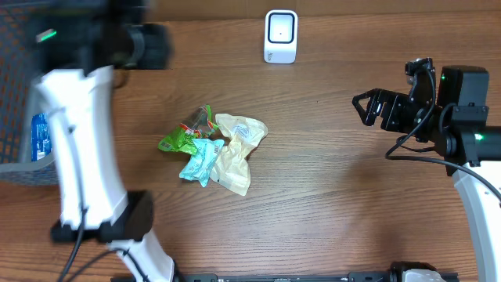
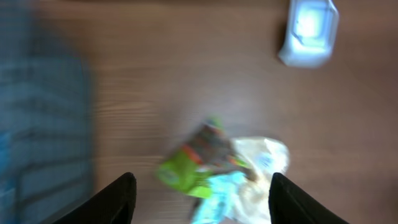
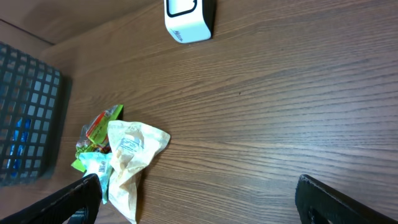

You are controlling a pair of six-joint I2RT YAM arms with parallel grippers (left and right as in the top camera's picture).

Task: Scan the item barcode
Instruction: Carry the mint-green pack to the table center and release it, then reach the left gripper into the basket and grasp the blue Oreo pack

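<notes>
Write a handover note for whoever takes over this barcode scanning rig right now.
Left end effector: open, empty, near the basket.
Right end effector: open, empty, over the table's right side.
Scanner: far edge, centre.
Green packet, light blue packet and cream packet: heaped together mid-table.
Done: a blue item lies in the basket; whether it was scanned cannot be told.
Left: the three heaped packets, none held; each probably needs its barcode shown to the scanner.
</notes>
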